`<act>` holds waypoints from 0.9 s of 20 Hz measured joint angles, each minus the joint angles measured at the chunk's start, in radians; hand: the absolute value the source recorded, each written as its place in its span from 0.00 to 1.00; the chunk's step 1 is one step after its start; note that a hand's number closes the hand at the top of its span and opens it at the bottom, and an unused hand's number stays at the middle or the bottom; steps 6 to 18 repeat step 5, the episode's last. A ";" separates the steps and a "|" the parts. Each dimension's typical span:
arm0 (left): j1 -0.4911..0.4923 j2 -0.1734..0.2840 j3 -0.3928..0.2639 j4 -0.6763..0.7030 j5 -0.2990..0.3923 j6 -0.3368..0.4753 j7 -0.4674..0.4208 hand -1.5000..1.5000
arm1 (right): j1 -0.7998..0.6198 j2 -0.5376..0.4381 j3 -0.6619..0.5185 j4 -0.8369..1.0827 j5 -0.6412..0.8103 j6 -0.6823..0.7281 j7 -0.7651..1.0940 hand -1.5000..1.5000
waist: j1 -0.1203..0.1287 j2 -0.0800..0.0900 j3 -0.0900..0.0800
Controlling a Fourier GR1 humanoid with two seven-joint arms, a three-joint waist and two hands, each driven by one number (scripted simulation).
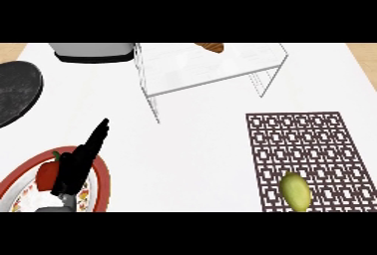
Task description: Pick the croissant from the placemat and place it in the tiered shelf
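Head view: croissant [211, 47] on tiered shelf [213, 69]; left hand [80, 162] flat, fingers straight, empty; no writing.

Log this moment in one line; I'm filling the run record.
brown croissant: on clear tiered shelf | patterned brown placemat: holds green fruit | left hand: open over red-rimmed plate

Croissant [211, 47] cut by top edge, only tip showing on shelf [221, 74]. Dark disc [16, 92] cut at left. Plate [99, 174] cut at bottom-left, partly hidden under left hand [74, 167]. Grey object [92, 51] cut at top.
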 measured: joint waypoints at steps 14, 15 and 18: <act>-0.021 0.006 0.016 0.035 0.006 -0.014 -0.029 0.50 | 0.096 -0.038 0.016 -0.077 -0.064 0.095 0.009 0.00 | 0.005 0.000 0.002; -0.021 0.006 0.016 0.035 0.006 -0.014 -0.029 0.50 | 0.096 -0.038 0.016 -0.077 -0.064 0.095 0.009 0.00 | 0.005 0.000 0.002; -0.021 0.006 0.016 0.035 0.006 -0.014 -0.029 0.50 | 0.096 -0.038 0.016 -0.077 -0.064 0.095 0.009 0.00 | 0.005 0.000 0.002</act>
